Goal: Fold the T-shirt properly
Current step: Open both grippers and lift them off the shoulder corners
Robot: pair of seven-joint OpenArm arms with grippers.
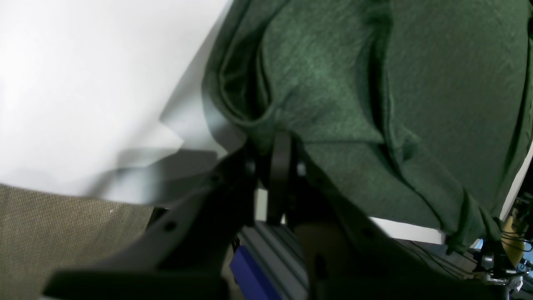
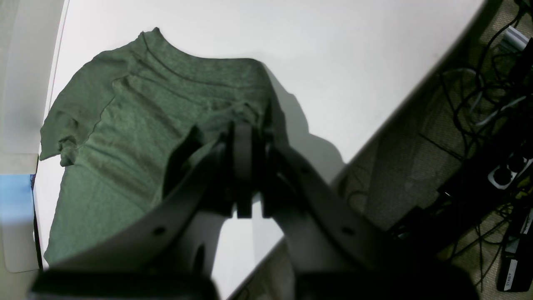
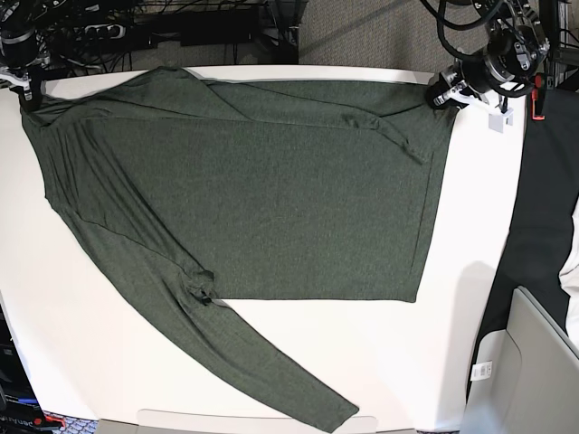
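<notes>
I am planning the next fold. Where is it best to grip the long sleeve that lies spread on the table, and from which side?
Probably at the cuff of the sleeve, coming from the near table edge. The sleeve runs diagonally, flat and apart from the T-shirt body, and its end lies free there.

A: The T-shirt [image 3: 271, 208] shows dark olive-green, heathered, with no print anywhere.
B: And the bench [image 3: 470, 344] under it is plain white. Black fingers [image 2: 243, 141] on the right wrist view, and a speckled beige-grey carpet [image 1: 54, 233] below the edge.
</notes>
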